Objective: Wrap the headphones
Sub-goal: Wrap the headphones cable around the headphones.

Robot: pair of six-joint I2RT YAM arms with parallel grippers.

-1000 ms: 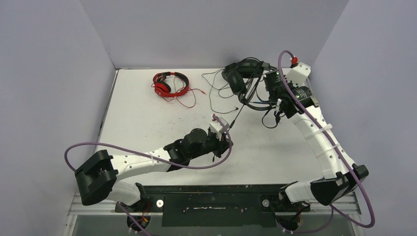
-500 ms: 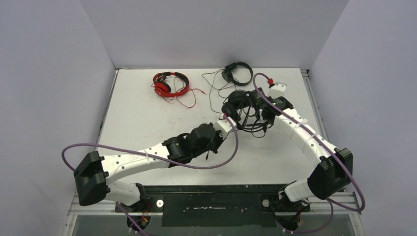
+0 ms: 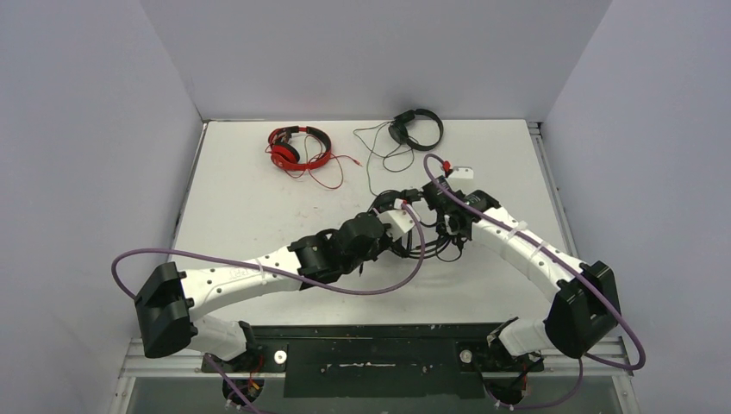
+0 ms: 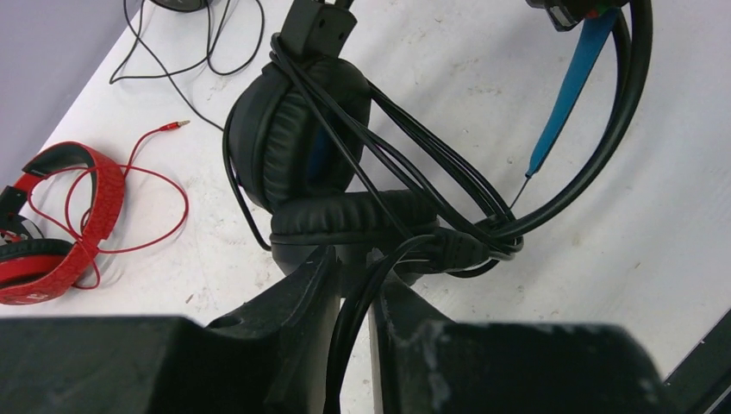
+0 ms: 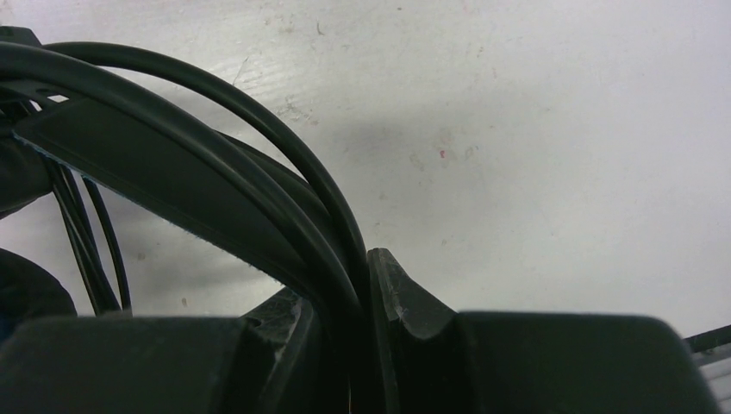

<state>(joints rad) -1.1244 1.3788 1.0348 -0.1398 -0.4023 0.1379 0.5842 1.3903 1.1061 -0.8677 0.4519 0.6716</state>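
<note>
The headphones with the bright blue headband (image 4: 573,78) hang at mid-table (image 3: 424,228), their black cord wound in several loops round an ear cup (image 4: 297,129). My right gripper (image 5: 340,280) is shut on their headband, and it sits just right of them in the top view (image 3: 450,226). My left gripper (image 4: 355,272) meets them from the left (image 3: 398,224); its jaws stand a little apart and the black cord runs loosely between them. The red headphones (image 3: 297,147) and the all-black headphones (image 3: 416,129) lie at the back with loose cords.
The red cord (image 4: 146,185) sprawls beside the red headphones (image 4: 52,224). The black set's thin cable (image 3: 375,159) trails toward the middle of the table. Grey walls close the table's left, back and right. Purple hoses loop off both arms.
My right arm has carried the blue-banded headphones from the back right down to mid-table. My left gripper turned to meet them, and its jaws have parted slightly on the cord.
</note>
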